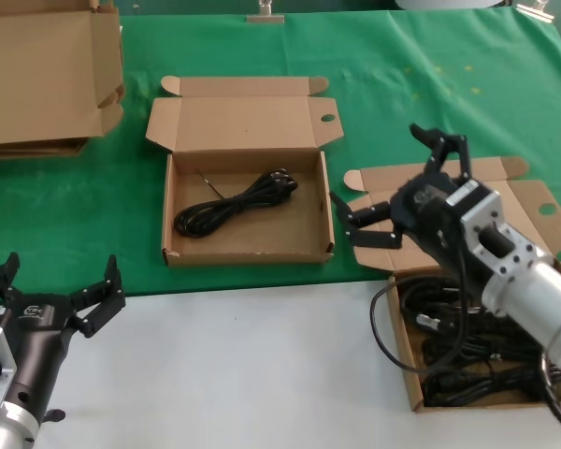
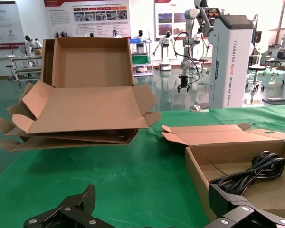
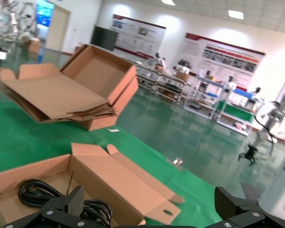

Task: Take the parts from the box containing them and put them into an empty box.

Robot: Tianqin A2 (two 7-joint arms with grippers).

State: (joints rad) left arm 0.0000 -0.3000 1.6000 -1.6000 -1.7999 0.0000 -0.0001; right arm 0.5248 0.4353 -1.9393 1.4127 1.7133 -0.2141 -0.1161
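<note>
Lower left of the head view: left gripper [image 1: 59, 283], fingers spread, empty, over white tabletop [image 1: 243, 365]. Right gripper [image 1: 399, 192], centre-right, also spread wide and empty, above the lid of the shallow brown cardboard box [image 1: 404, 348] at lower right, which is packed with black coiled cable bundles [image 1: 467, 351]. Second brown cardboard mailer box [image 1: 246, 251] sits centre frame on green cloth [image 1: 402, 84], lid open, one black cable bundle [image 1: 234, 201] inside. Pile of larger cardboard pieces [image 1: 47, 75] upper left.

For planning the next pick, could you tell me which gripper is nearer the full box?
Right. The right gripper hovers over the full box's lid; the left gripper waits far across the table.
</note>
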